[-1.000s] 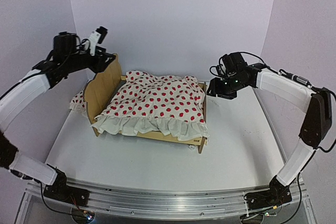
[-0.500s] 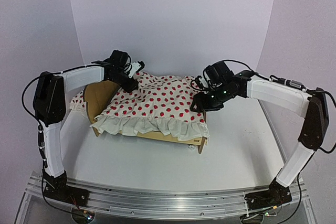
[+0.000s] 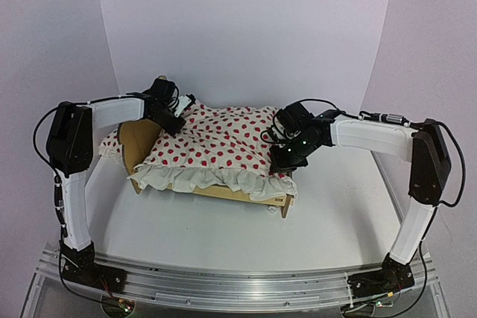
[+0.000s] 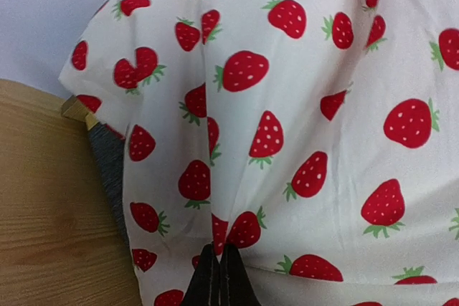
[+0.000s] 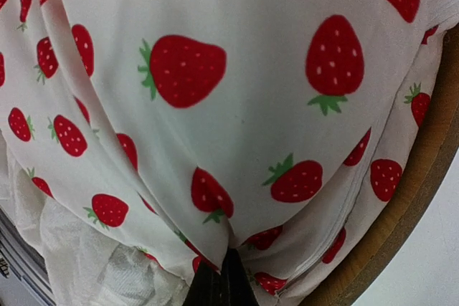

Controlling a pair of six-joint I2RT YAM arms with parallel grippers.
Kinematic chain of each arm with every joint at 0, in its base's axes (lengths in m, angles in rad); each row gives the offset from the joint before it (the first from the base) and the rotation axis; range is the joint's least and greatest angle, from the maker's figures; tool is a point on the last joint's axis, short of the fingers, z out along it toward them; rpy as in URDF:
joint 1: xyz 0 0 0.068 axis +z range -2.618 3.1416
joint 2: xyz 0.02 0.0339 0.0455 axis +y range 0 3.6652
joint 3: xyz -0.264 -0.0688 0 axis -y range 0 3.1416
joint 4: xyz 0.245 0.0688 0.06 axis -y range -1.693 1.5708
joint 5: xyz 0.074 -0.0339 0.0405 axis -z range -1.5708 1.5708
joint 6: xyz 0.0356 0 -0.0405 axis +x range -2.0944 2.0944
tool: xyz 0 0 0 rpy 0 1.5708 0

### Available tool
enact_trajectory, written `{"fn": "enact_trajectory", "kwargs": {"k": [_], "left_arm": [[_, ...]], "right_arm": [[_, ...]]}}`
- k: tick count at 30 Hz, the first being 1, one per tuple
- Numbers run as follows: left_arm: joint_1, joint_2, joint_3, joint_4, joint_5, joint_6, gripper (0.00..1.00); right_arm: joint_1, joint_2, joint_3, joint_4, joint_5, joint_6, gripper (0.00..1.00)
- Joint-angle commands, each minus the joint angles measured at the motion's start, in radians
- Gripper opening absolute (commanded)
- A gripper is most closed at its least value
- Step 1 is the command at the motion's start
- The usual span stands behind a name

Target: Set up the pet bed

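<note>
Pet bed [image 3: 136,139]: light plywood frame standing on the surface, set back from the arm bases and left of centre, with the wavy headboard at its left end and the foot end to the right.
Bed base: a strip of dark grey felt [image 4: 107,163] shows in the left wrist view between the headboard wood [image 4: 43,213] and the cloth.
Blanket [image 3: 223,147]: white with red strawberries and a ruffled edge, spread over the frame and hanging over the near side rail.
Left hand [image 3: 179,115]: over the head end, just beside the headboard. Its fingers [image 4: 208,281] are pressed together, pinching a gathered fold of the blanket [image 4: 301,105].
Right hand [image 3: 287,156]: at the foot end, low on the cloth. Its fingertips [image 5: 231,277] are closed together on a bunched fold of the blanket [image 5: 251,105], with the curved wooden edge of the frame [image 5: 423,177] just to the right.
Pillow [image 3: 110,144]: small and red-dotted, lying outside the frame behind the headboard, on the left.
Surface [image 3: 335,214]: white, carrying the bed.
</note>
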Motion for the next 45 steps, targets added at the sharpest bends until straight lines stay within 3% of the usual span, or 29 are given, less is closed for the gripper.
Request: {"fn": "enact_trajectory", "kwargs": {"k": [1, 11, 14, 20, 23, 27, 30, 35, 40, 45], "left_arm": [[0.058, -0.141, -0.023, 0.071, -0.046, 0.014, 0.00], [0.059, -0.134, -0.095, 0.104, -0.068, 0.066, 0.00], [0.059, -0.107, -0.095, 0.102, -0.078, 0.090, 0.02], [0.049, -0.148, -0.066, 0.084, -0.006, 0.132, 0.39], [0.035, -0.201, -0.063, 0.048, 0.090, 0.167, 0.53], [0.030, -0.293, -0.061, -0.056, 0.259, 0.209, 0.62], [0.009, -0.389, -0.106, -0.090, 0.429, 0.265, 0.64], [-0.203, -0.483, -0.221, -0.117, 0.525, 0.322, 0.70], [-0.447, -0.469, -0.346, 0.016, 0.417, 0.364, 0.79], [-0.608, -0.362, -0.348, 0.152, 0.322, 0.414, 0.82]], "right_arm": [[0.003, -0.061, 0.016, -0.044, -0.016, 0.023, 0.00], [0.019, -0.117, -0.038, -0.048, -0.119, 0.134, 0.01], [0.020, -0.110, -0.050, -0.049, -0.112, 0.154, 0.08], [0.020, -0.201, -0.025, -0.076, -0.067, 0.119, 0.30], [0.018, -0.288, -0.046, -0.099, -0.014, 0.089, 0.39], [-0.010, -0.403, -0.154, -0.124, -0.006, 0.048, 0.40], [-0.083, -0.468, -0.295, -0.119, -0.092, 0.007, 0.35], [-0.174, -0.492, -0.477, -0.047, -0.235, -0.118, 0.34], [-0.178, -0.523, -0.666, 0.257, -0.285, -0.227, 0.41], [-0.178, -0.490, -0.788, 0.548, -0.275, -0.274, 0.44]]}}
